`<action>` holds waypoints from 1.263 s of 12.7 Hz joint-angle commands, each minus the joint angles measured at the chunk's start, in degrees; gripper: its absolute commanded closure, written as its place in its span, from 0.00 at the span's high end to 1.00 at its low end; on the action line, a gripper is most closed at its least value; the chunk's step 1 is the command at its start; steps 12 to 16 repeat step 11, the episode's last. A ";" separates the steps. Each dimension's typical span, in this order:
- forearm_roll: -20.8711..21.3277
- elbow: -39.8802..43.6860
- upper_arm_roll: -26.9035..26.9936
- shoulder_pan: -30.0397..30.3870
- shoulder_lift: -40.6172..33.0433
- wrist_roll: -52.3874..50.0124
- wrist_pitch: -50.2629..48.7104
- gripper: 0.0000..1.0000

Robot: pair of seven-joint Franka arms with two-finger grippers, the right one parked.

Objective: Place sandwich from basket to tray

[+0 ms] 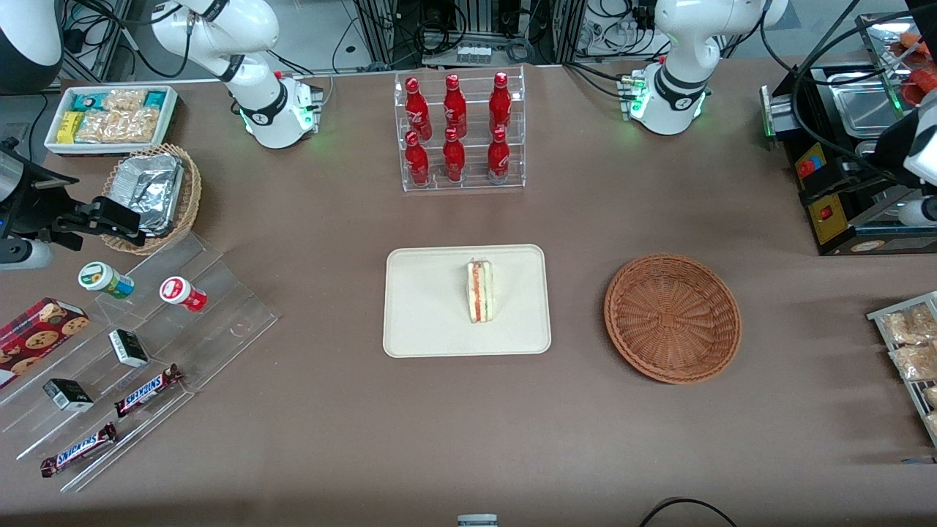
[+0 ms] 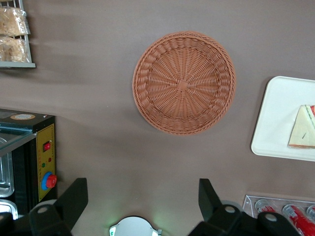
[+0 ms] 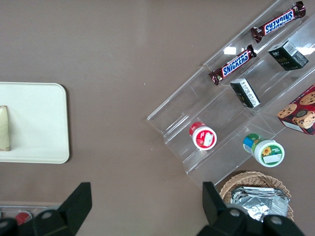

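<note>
The sandwich lies on the cream tray at mid-table, a pale wedge with its red and green filling edge showing. The wrist view catches the sandwich partly cut off on the tray. The round reddish-brown basket sits beside the tray toward the working arm's end, with nothing in it. My left gripper hangs high over bare table, apart from the basket, close to the black machine. Its fingers are spread wide, open, and hold nothing.
A black machine with red buttons stands at the working arm's end. A wire rack of snack packets lies nearer the front camera. A clear rack of red bottles stands farther back than the tray. Acrylic steps with snacks fill the parked arm's end.
</note>
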 commanded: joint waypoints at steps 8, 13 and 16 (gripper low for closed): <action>-0.36 -7.83 2.16 -0.79 -6.99 7.37 0.97 0.99; -0.53 -5.46 2.16 -0.62 -5.50 7.64 0.79 0.99; -0.53 -5.46 2.16 -0.62 -5.50 7.64 0.79 0.99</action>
